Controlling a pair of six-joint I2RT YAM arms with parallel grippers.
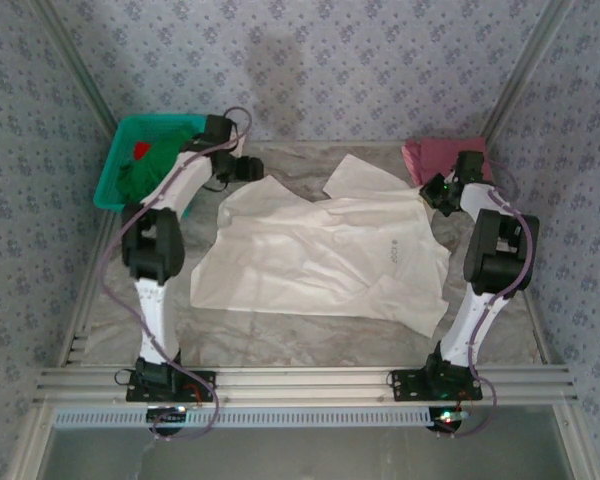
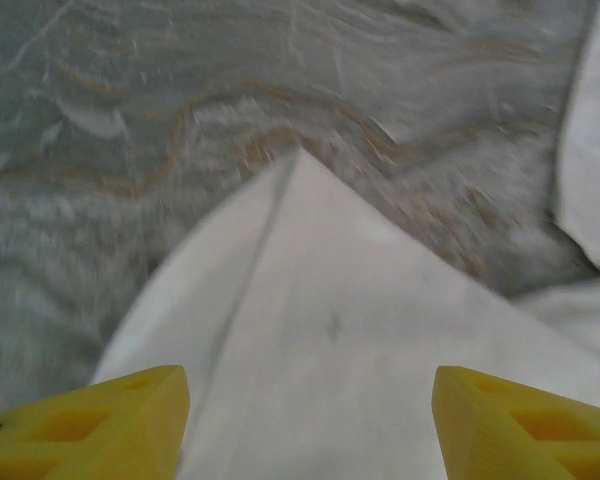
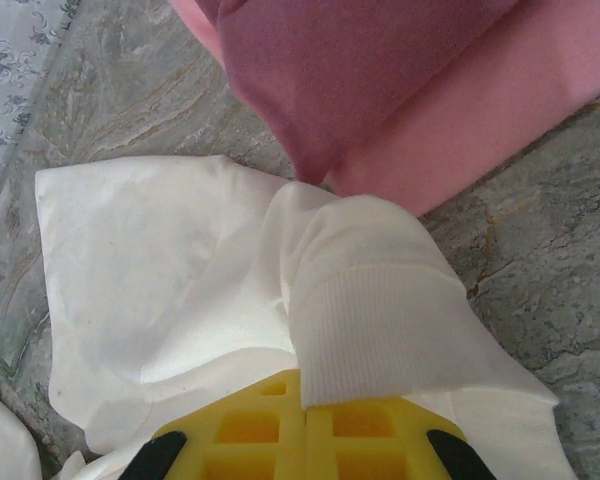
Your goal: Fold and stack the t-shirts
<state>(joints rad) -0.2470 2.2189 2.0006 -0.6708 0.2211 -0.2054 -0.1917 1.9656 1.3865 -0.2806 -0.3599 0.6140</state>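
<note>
Left gripper (image 2: 305, 388): jaws stand wide apart, with one yellow finger (image 2: 110, 410) at each lower corner of the left wrist view. Nothing is pinched between them. A pointed corner of the cream-white t-shirt (image 2: 330, 300) lies flat below the gap, its tip aimed away from the fingers and onto the marbled table (image 2: 130, 150). From above, the left gripper (image 1: 242, 168) hovers at the shirt's far left corner, just beside the teal basket (image 1: 113, 190).

Right gripper (image 3: 305, 402): yellow fingers are pressed together, clamped on a ribbed edge of the cream-white t-shirt (image 3: 160, 260). The cloth rises into the closed jaws and drapes off to both sides. From above, the right gripper (image 1: 435, 192) sits at the shirt's far right edge.

Cream-white t-shirt (image 1: 320, 250): spread across the middle of the table (image 1: 130, 320), between the two arms. It is rumpled, and a flap is turned up at the far side. A small grey mark (image 1: 395, 252) shows toward the right.

Pink t-shirt (image 1: 435, 155): a folded pile in the far right corner, just behind the right gripper. In the right wrist view the pink t-shirt (image 3: 400, 90) meets the white cloth's raised fold; whether they touch or overlap, I cannot tell.

The teal basket stands at the far left corner and holds green cloth (image 1: 140, 175) with a red patch on it.
</note>
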